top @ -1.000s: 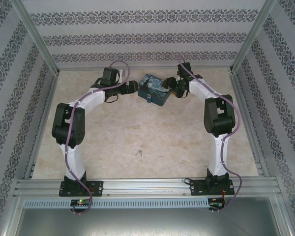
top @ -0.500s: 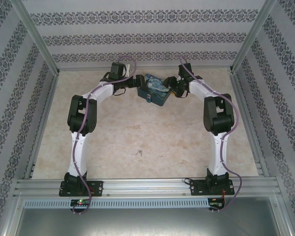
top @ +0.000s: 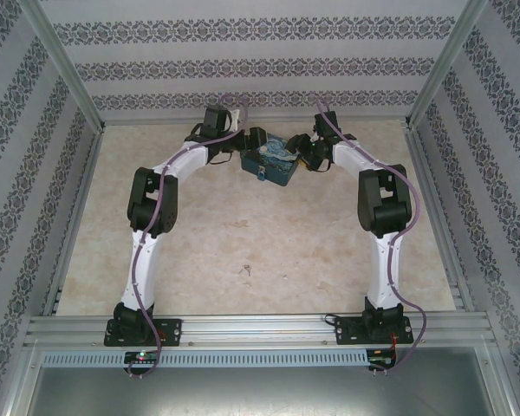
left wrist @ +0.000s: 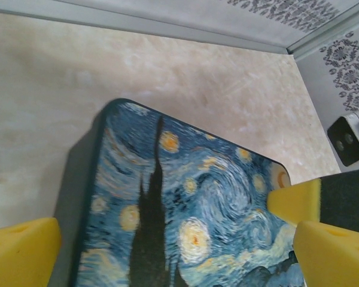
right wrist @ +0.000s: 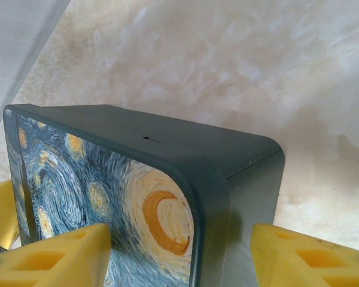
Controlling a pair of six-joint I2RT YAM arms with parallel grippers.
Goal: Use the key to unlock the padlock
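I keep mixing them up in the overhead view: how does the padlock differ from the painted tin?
The padlock is tiny; the tin is far larger. The padlock is plain blue with a silvery end; the tin's lid carries blue-and-yellow swirls. Both are mostly blue, and the padlock sits against the tin's near side.

Arms arch forward; left end effector gapes, facing right end effector.

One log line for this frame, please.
left claw: open, straddling blue-and-yellow starry-night rectangular tin | right claw: astride tin corner, grip unclear | small blue metal padlock: at tin's near edge, untouched
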